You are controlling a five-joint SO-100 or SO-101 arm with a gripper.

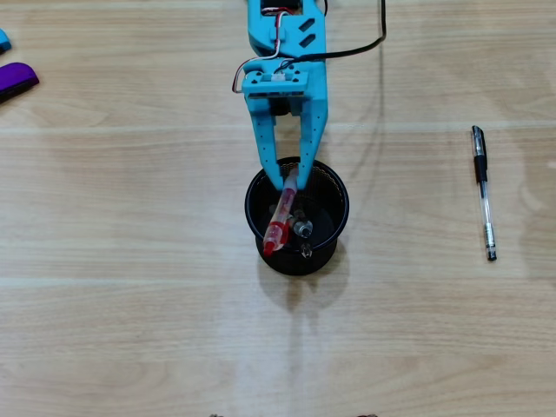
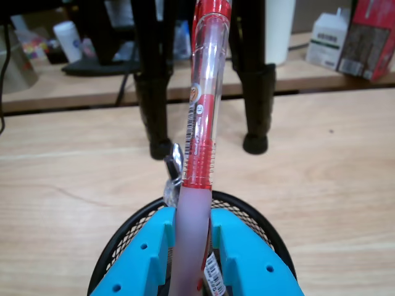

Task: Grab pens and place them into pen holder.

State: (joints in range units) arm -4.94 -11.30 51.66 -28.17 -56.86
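Blue gripper (image 1: pixel 290 181) shut tight on red pen (image 1: pixel 281 217) over black pen holder (image 1: pixel 335 233); another pen (image 1: pixel 483 193) off alone.

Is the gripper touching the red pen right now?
Touching. In the wrist view the gripper has both blue fingers pressed against the red pen with no gap, over the pen holder.

One red pen (image 1: pixel 281 221) in one pen holder (image 1: pixel 334 228), frame centre; at least one more pen (image 1: pixel 302 229) inside. One black-ended pen (image 1: pixel 483 191) right. One purple object (image 1: pixel 16 80) upper left.
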